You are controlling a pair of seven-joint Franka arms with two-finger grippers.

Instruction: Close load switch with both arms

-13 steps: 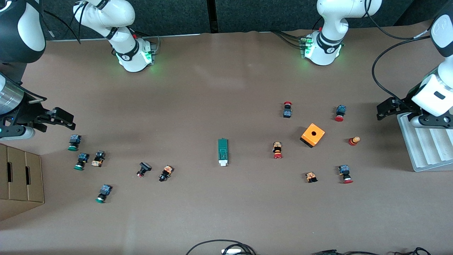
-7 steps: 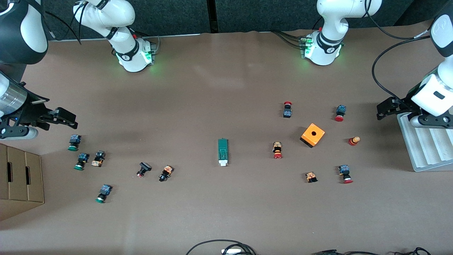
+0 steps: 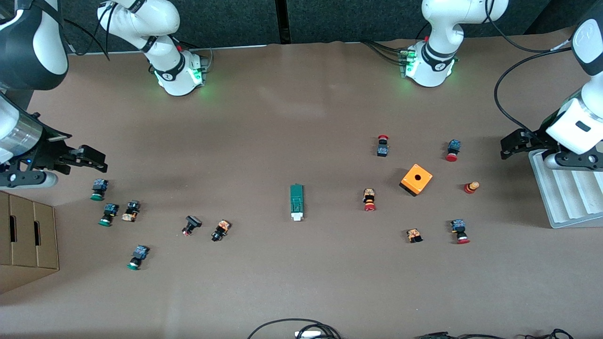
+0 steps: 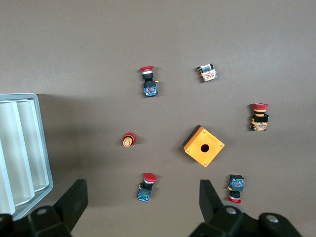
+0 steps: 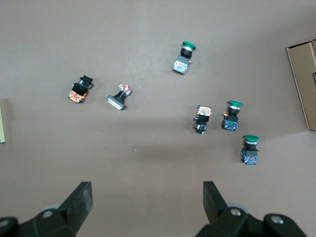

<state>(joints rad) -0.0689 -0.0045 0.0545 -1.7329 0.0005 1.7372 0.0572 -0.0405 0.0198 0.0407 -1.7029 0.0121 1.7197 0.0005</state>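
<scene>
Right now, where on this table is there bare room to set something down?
Widest bare patch: between the arm bases and the load switch. Another runs along the camera-side edge, nearer than every button. Crowded: around the orange cube, and the green push-buttons near the cardboard box.

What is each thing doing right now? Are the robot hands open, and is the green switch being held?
load switch: lying flat mid-table, untouched
left gripper: open, empty, beside the white tray
right gripper: open, empty, over the table above the green buttons
orange cube: resting, hole up
cardboard box: at the table edge
</scene>
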